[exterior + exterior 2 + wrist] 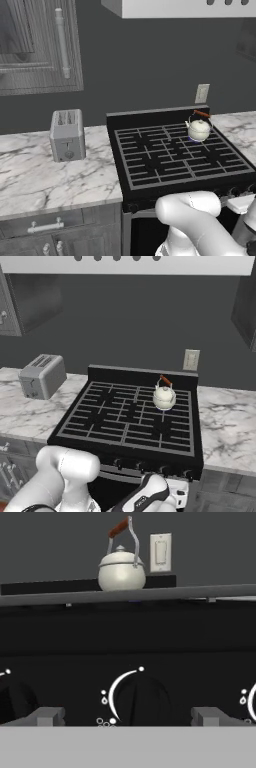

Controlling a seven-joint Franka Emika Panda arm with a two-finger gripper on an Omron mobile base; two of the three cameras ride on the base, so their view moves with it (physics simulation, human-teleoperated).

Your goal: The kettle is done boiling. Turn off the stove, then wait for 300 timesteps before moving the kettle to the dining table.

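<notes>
Kettle (121, 569) sits on the stove's (150, 172) back right burner; tool (128, 716) spread wide before a knob (140, 699).

A wide black gas stove (165, 160) with grey grid grates sits between two stretches of white, grey-veined marble counter (45, 175). On its far right burner stands a small round cream-white kettle (198, 129), upright, its thin arched handle topped by a reddish-brown wooden bar. A boxy grey two-slot toaster (67, 135) rests on the left counter, near the stove's left edge but apart from it. Small dark round knobs (141, 466) line the stove's front edge, below the grates.
</notes>
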